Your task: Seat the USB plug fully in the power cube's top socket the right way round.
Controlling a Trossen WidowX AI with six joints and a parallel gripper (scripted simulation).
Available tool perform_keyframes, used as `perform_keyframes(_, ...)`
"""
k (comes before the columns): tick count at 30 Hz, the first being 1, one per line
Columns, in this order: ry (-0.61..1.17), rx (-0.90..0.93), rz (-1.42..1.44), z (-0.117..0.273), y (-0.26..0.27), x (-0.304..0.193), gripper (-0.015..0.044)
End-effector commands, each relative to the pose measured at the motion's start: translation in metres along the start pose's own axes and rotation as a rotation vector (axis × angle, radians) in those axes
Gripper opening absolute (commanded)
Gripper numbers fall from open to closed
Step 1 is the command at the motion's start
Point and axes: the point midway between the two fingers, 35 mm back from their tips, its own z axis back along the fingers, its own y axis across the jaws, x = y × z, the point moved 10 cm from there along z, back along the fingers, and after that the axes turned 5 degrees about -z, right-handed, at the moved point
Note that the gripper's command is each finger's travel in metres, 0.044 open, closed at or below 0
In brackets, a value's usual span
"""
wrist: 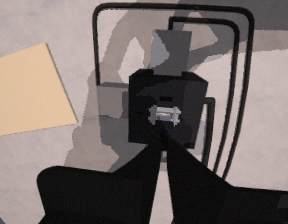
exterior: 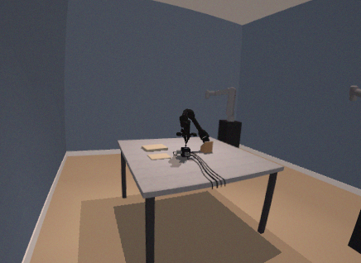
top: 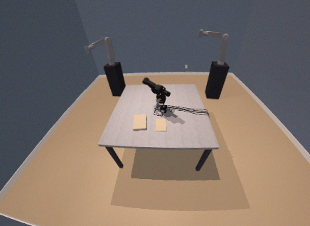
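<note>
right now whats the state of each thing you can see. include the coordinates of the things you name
hand [wrist: 164, 143]: nearly closed, shut on something over the power cube, likely the usb plug
power cube [exterior: 185, 152] [wrist: 145, 95]: upright on the table
usb plug: seating unclear
black cables [top: 188, 109] [exterior: 205, 169]: reaching the table edge
two pale pads [top: 139, 121] [exterior: 155, 147] [top: 161, 125] [exterior: 159, 156]: lying flat

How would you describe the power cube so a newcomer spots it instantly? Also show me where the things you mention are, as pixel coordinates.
On the pale grey table [top: 124, 135] [exterior: 145, 174], look directly beneath the black gripper's fingertips. The small black power cube [exterior: 185, 152] [wrist: 145, 100] sits there; unlike the flat cream pads [top: 140, 121] [exterior: 154, 147], it's dark and blocky.
</note>
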Motion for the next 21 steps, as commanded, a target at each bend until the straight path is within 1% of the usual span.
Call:
perform_keyframes(1,0.006,-0.006,0.000,-0.0011,0.0004,0.0005,0.0000)
perform_keyframes(21,0.017,-0.007,-0.002,-0.0036,0.0003,0.0010,0.0000)
